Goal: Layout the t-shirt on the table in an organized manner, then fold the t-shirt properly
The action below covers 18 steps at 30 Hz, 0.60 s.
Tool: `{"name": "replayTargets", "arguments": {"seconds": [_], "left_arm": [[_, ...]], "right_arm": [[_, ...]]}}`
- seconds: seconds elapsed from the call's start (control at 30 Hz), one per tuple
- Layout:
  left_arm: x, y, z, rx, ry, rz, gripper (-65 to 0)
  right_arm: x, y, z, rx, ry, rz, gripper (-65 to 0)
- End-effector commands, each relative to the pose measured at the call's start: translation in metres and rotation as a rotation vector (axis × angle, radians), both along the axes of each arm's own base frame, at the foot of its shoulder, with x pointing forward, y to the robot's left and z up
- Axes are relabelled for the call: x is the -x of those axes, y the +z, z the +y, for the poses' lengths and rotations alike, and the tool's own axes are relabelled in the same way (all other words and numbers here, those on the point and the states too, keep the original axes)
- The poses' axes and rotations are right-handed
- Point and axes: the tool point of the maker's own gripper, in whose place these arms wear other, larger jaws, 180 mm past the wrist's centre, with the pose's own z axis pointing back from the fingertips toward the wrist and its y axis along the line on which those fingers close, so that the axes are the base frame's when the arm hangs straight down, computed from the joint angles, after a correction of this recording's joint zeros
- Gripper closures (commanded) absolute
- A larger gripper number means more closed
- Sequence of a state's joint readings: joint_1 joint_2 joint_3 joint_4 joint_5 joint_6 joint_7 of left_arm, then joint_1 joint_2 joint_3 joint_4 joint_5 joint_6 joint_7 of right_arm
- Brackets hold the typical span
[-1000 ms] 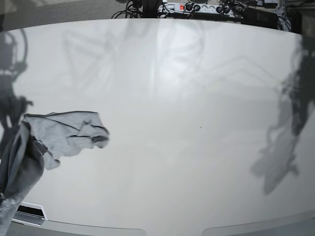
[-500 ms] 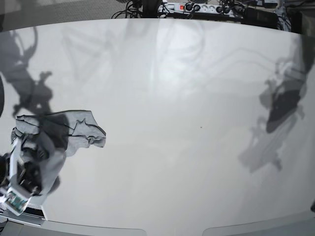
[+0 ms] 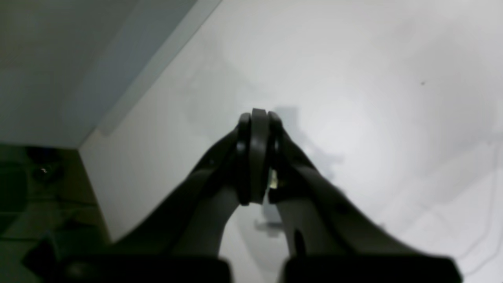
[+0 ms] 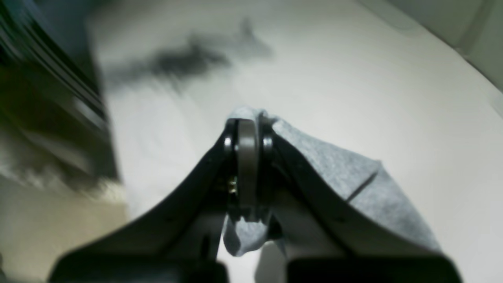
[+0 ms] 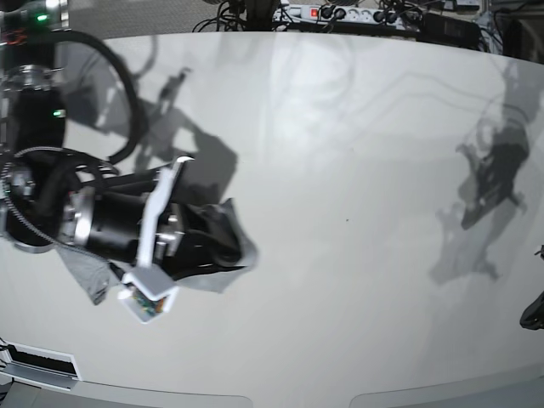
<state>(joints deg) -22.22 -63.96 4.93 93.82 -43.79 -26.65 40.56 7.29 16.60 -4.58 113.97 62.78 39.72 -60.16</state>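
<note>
The grey t-shirt (image 5: 223,279) hangs from my right gripper over the left part of the white table (image 5: 357,170), mostly hidden under my right arm. My right gripper (image 5: 240,246) is shut on a fold of it. In the right wrist view the gripper (image 4: 247,127) pinches the heather-grey t-shirt (image 4: 353,177), which trails off to the right above the table (image 4: 353,70). No lettering shows. My left gripper (image 3: 255,118) is shut with nothing in it, hovering over bare table (image 3: 373,78) near a corner. In the base view only a dark bit of the left arm (image 5: 534,313) shows at the right edge.
A power strip with tangled cables (image 5: 340,13) runs along the table's far edge. A white slotted part (image 5: 47,365) sits at the front left edge. In the left wrist view the table's edge (image 3: 157,67) drops off to the floor (image 3: 39,59).
My right arm has swung in over the left of the table, dragging the t-shirt's gripped edge to the right. The left arm's shadow at the right has shifted slightly.
</note>
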Motion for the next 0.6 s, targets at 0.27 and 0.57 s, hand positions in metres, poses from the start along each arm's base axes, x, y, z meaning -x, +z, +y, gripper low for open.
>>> {"name": "replayTargets", "arguments": {"seconds": [0.27, 0.57], "left_arm": [[-0.005, 0.017, 0.01, 0.024, 0.026, -0.035, 0.0], [-0.004, 0.014, 0.016, -0.01, 0.038, -0.027, 0.0]], "right_arm": [[0.016, 0.044, 0.131, -0.415, 0.172, 0.127, 0.0], [0.041, 0.013, 0.217, 0.053, 0.34, -0.153, 0.0]]}}
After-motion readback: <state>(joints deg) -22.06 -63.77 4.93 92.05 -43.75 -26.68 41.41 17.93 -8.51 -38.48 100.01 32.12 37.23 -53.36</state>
